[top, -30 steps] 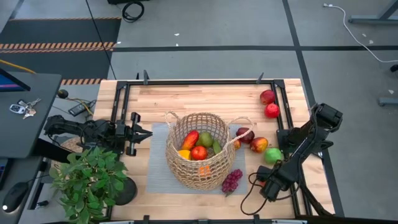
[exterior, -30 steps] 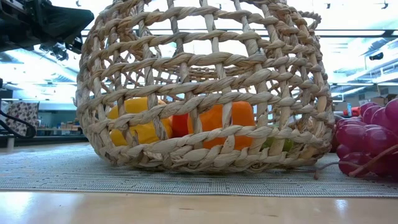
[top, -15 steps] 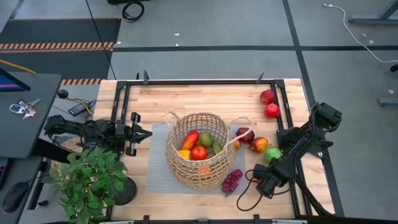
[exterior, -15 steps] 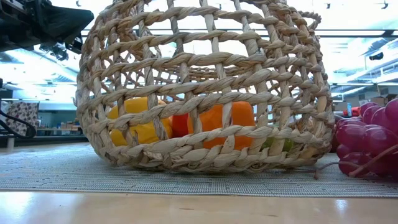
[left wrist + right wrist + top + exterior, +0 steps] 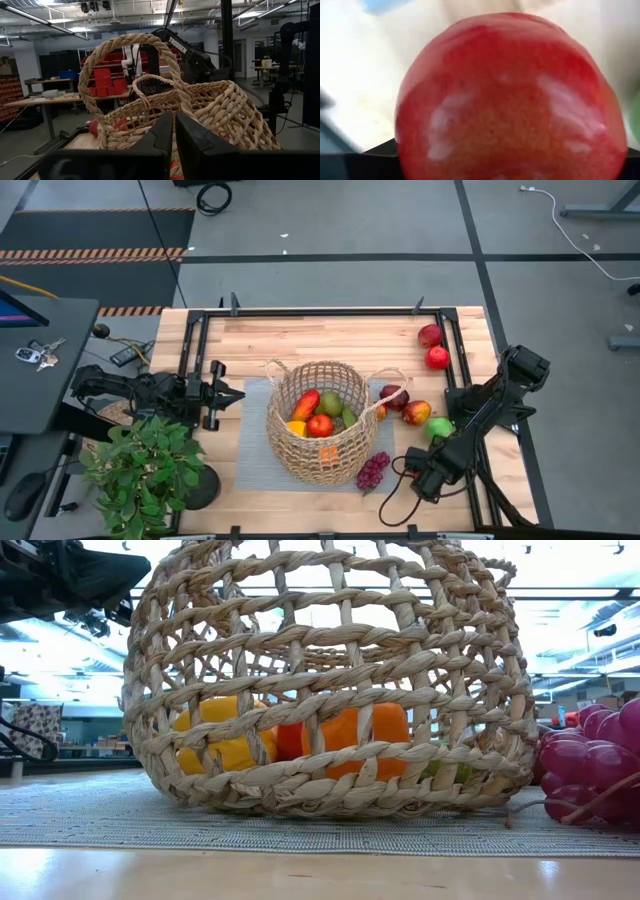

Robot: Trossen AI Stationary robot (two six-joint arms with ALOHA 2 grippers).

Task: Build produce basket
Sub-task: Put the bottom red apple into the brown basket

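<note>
The tan wicker basket stands on a grey mat, as the low view also shows. It holds a red apple, green, yellow and orange pieces. Purple grapes lie on the mat by its near right side. My left gripper is shut and empty just left of the basket; its handle is right before the fingers. My right gripper is at the near right, beyond the grapes, shut on a red apple. My right gripper holds the red apple, whose skin fills the right wrist view down to the dark finger edges. The apple hides the place of contact there and the gripper hides it from above. I cannot tell whether it is lifted clear.
A dark red apple, a red-yellow apple and a green apple lie right of the basket. Two red apples lie at the far right. A potted plant stands at the near left corner. A black frame rims the table.
My right gripper has shifted a little toward the table's left, toward the grapes, with its cable loop trailing nearer the near edge. It has closed on the apple.
</note>
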